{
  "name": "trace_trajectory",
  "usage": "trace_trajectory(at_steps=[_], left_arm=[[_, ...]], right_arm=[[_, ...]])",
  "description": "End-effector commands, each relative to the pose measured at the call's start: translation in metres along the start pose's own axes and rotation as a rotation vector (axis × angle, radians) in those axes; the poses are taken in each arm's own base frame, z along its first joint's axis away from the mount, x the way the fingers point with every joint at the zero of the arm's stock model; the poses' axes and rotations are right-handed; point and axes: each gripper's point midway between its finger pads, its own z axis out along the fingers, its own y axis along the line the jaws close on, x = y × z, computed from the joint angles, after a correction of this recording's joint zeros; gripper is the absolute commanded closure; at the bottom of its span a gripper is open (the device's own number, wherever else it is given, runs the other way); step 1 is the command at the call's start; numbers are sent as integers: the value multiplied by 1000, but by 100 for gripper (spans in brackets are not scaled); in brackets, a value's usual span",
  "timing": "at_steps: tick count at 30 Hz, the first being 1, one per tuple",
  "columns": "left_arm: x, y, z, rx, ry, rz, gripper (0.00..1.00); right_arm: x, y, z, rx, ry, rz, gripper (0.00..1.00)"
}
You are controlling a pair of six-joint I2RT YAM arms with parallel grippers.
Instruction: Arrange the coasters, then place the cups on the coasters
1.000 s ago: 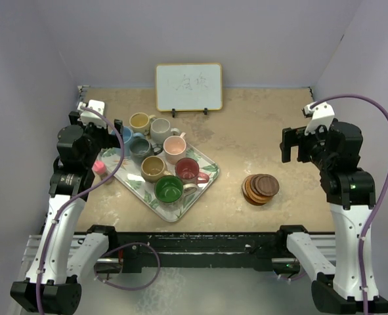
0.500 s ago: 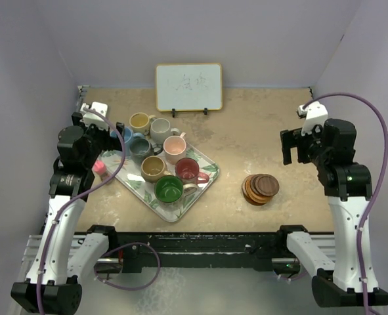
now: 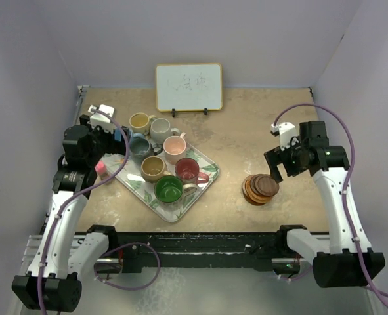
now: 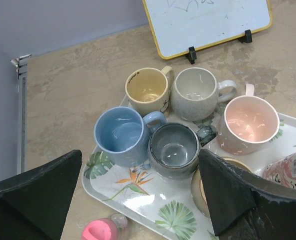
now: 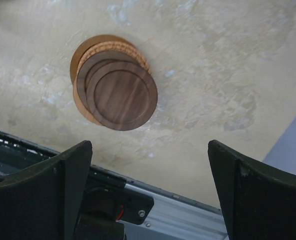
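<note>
While the wooden coasters (image 3: 260, 188) are lying stacked on the table (image 3: 246, 134), apart from the mugs (image 3: 169, 189) crowding the leaf-patterned tray (image 3: 138, 184), the right gripper (image 3: 277, 169) is hovering nearby, spread empty, seemingly lining up a first pick, and the left gripper (image 3: 117, 135) is hanging wide over the mugs.

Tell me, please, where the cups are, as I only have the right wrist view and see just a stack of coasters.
Observer: The cups stand together left of your coaster stack, most on a leaf-patterned tray.
Operator: Thank you. Is the left arm holding one?
Observer: No, the left gripper hovers over the blue cup and grey cup, fingers open and empty.
Operator: Is anything else over there?
Observer: A small pink object sits beside the tray's left edge.
</note>
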Motion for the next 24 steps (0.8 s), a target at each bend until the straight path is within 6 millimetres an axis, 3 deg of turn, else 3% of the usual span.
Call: trace_trajectory(at_steps=[1,11,24], left_arm=[[-9,-1,4,20,-44,14,4],[-5,-4,11,40,-28,3,4],[-8,-7,21,65,-32,4,3]], right_arm=[[16,22,10,-127,54,-41,0],[23,23,41,-270,161,46,4],[26,13,69,-513,237,188,23]])
